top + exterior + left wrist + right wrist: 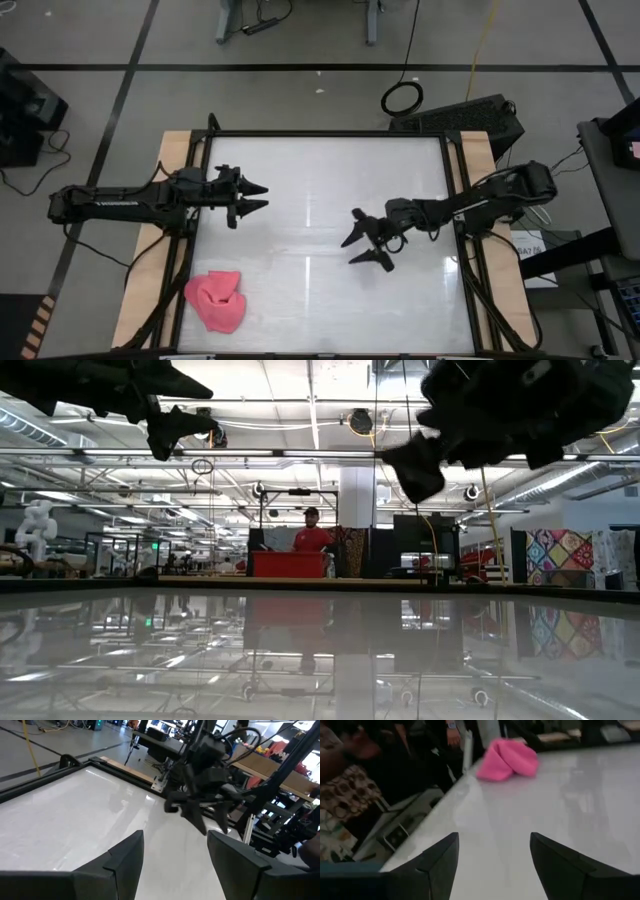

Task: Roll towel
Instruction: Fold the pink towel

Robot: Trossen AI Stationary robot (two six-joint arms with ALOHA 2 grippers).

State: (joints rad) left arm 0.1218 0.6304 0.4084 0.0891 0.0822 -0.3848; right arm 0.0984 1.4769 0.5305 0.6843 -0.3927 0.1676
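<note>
The pink towel [218, 301] lies crumpled in a heap on the white table near its near left corner; it also shows in the right wrist view [509, 759]. My left gripper [258, 197] is open and empty above the table's left part, well on the far side of the towel. My right gripper [368, 240] is open and empty above the table's right part, its fingers pointing toward the towel. In the left wrist view my left fingers [125, 855] point at the right arm [202, 780].
The white table top [320, 180] has dark rails and wooden side strips [150, 270]. A person in red stands behind a red box [290, 563] in the room beyond the table. A person [350, 765] shows beside the table's left edge in the right wrist view.
</note>
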